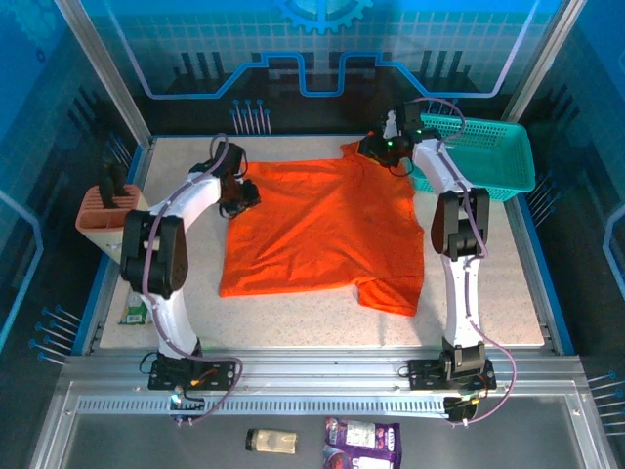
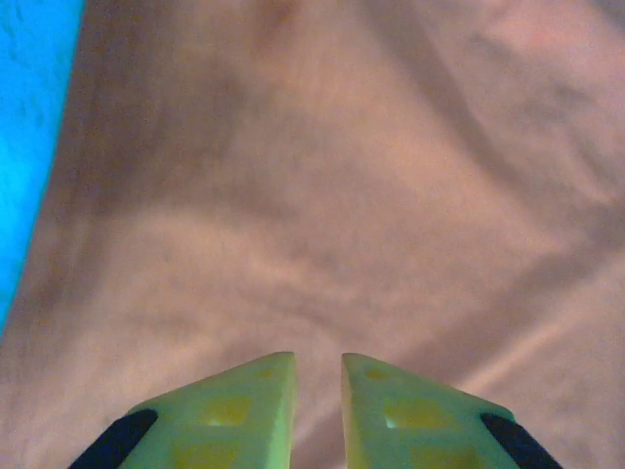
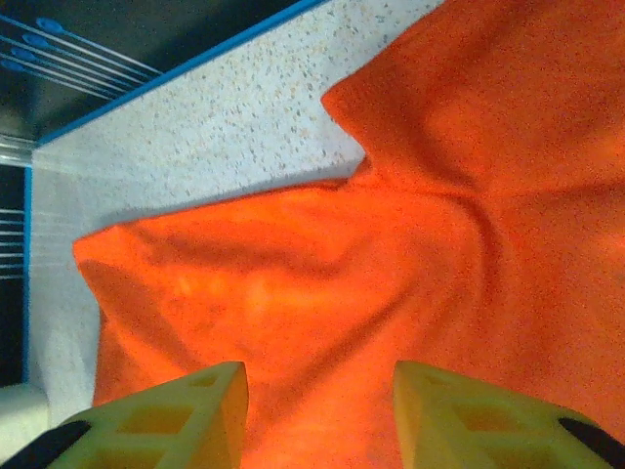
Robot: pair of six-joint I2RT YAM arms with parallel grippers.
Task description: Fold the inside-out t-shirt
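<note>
Left gripper [image 2: 317, 363], barely parted and empty, hangs over the far left edge of the orange t-shirt [image 1: 322, 230]; right gripper [image 3: 320, 376], partly open, over its far right corner.

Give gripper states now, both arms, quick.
Left gripper: fingers nearly together over the orange t-shirt; it is not pinching cloth.
Right gripper: open above the t-shirt, holding nothing.

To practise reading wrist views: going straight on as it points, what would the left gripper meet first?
Most likely the t-shirt: its orange cloth lies right ahead of the left gripper, though how near is unclear.
</note>
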